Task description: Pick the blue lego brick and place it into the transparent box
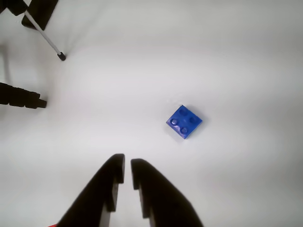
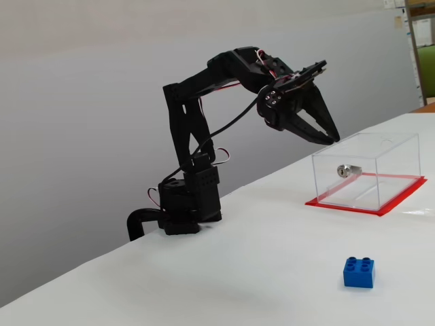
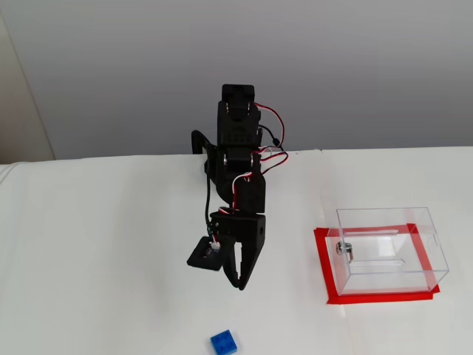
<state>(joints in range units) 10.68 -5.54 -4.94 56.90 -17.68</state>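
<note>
Black and empty, the hand (image 1: pixel 127 171) enters the wrist view from the bottom edge, its two fingers nearly closed with only a thin gap between the tips. The blue lego brick (image 1: pixel 184 121) lies studs up on the white desk (image 1: pixel 227 56), up and to the right of the fingertips and apart from them.

One fixed view shows the hand (image 2: pixel 331 138) raised well above the desk, pointing down beside the transparent box (image 2: pixel 366 171), which sits on its red base. The brick (image 2: pixel 358 272) rests nearer the camera.

From the other fixed view, the hand (image 3: pixel 242 282) hangs above the brick (image 3: pixel 224 342), with the box (image 3: pixel 388 248) to the right.
</note>
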